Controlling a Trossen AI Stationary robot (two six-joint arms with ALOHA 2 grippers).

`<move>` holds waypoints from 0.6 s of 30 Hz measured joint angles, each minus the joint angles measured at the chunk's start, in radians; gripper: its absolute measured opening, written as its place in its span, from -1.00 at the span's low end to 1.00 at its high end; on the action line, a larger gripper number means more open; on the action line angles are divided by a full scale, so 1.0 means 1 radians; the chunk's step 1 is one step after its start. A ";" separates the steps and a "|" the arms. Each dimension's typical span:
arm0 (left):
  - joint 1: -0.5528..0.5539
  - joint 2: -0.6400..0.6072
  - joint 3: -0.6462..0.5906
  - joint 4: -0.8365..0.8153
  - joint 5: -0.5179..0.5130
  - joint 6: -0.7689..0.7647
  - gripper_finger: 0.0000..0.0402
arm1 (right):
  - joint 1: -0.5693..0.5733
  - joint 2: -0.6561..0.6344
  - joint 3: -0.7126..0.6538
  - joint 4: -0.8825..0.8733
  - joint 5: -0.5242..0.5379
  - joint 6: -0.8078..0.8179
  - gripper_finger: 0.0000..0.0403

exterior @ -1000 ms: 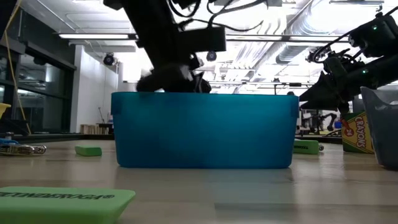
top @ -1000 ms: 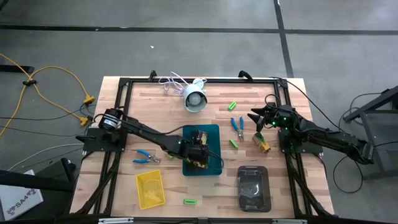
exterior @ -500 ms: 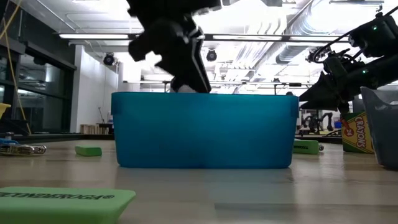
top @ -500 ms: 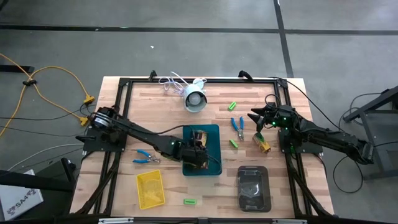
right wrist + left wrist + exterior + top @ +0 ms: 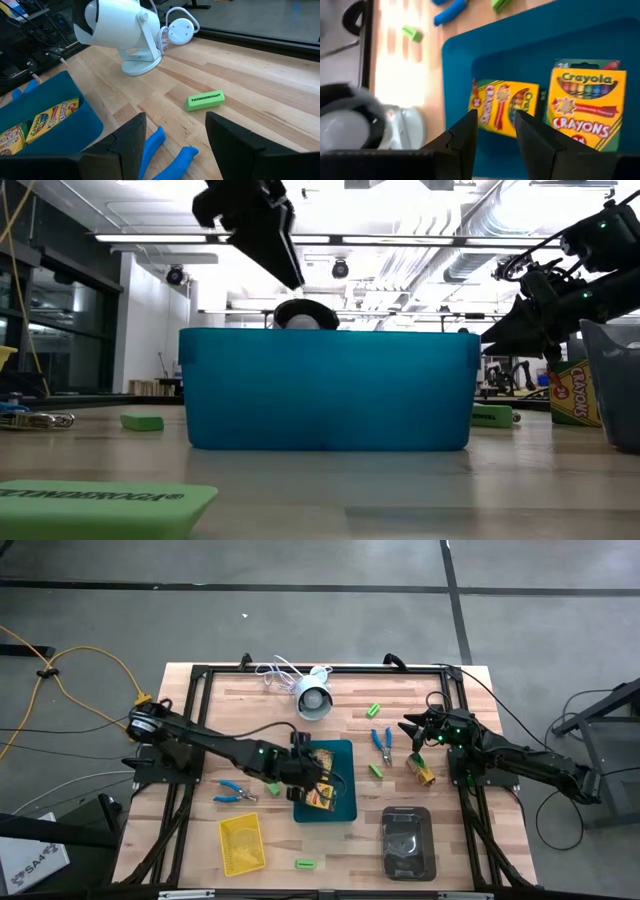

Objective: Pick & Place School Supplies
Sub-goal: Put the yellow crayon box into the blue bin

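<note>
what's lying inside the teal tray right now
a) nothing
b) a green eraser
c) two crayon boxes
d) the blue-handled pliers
c: the left wrist view shows two crayon boxes side by side on the floor of the teal tray, with the open left gripper above them, holding nothing.

On the wooden surface [image 5: 260,710] a teal tray [image 5: 340,808] sits in the middle, and crayon boxes [image 5: 321,797] lie inside it. The left hand [image 5: 296,783] is at the left edge of this tray, with nothing in it. The right hand [image 5: 412,731] waits open near the blue pliers [image 5: 383,744], and another crayon box [image 5: 421,769] lies just beside it.
</note>
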 joint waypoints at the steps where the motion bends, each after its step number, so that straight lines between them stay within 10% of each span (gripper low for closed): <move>1: 0.003 -0.014 -0.001 -0.013 0.004 -0.011 -0.38 | 0.000 0.000 0.000 0.000 0.000 0.000 -0.02; 18: 0.058 -0.465 -0.435 0.127 0.140 -0.095 -0.38 | 0.000 0.000 0.000 0.000 0.000 0.000 -0.02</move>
